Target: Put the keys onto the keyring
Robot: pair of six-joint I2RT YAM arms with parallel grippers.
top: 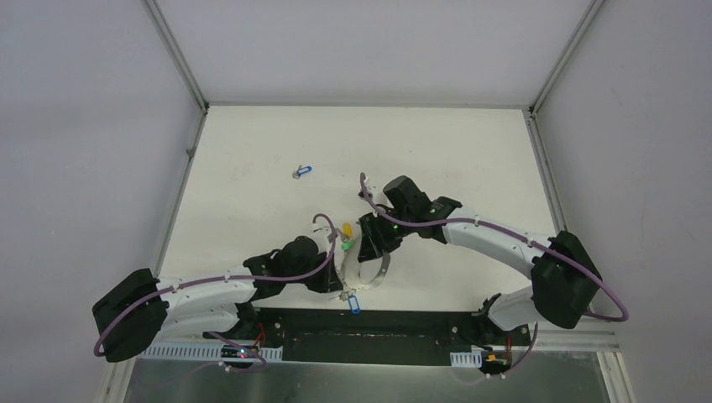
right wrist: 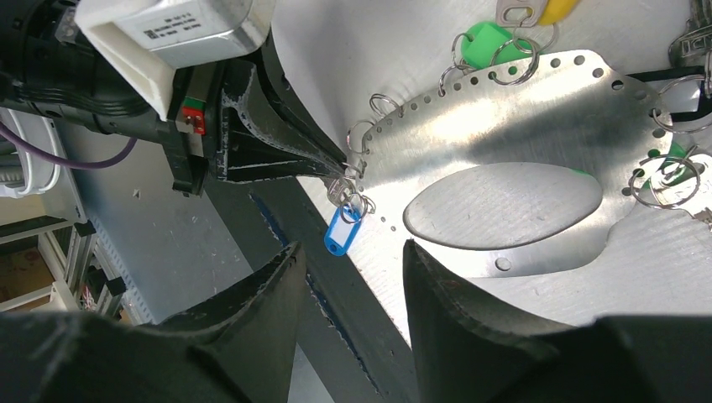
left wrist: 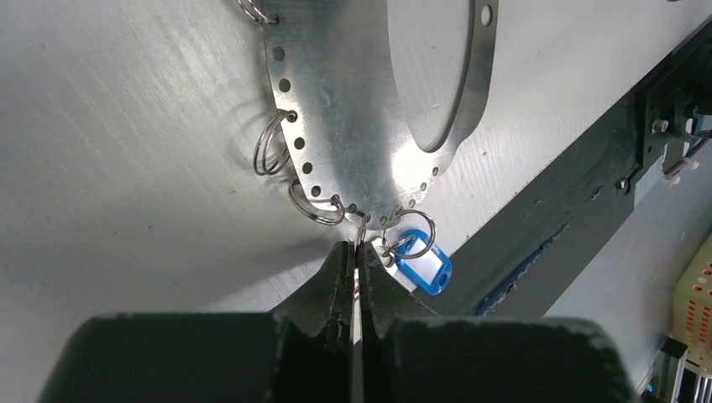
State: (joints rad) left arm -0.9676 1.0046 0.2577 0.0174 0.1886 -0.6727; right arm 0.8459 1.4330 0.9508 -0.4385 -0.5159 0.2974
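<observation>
Tabletop (top: 252, 151): white and matt, running away from the near edge.
Walls (top: 84, 126): plain light-grey panels on the left, far and right sides.
Frame rails (top: 178, 57): silver metal bars rising at both far corners and lining the tabletop's side edges.
Base plate (top: 369, 334): black strip along the near edge.
Cable duct (top: 180, 351): white and slotted, just in front of the base plate on the left.
Crate (left wrist: 695, 311): pale yellow and perforated, possibly a storage bin. It is blurred, at the picture's edge and off the table.

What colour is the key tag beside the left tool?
The key tag is blue, best seen in the left wrist view.
</observation>
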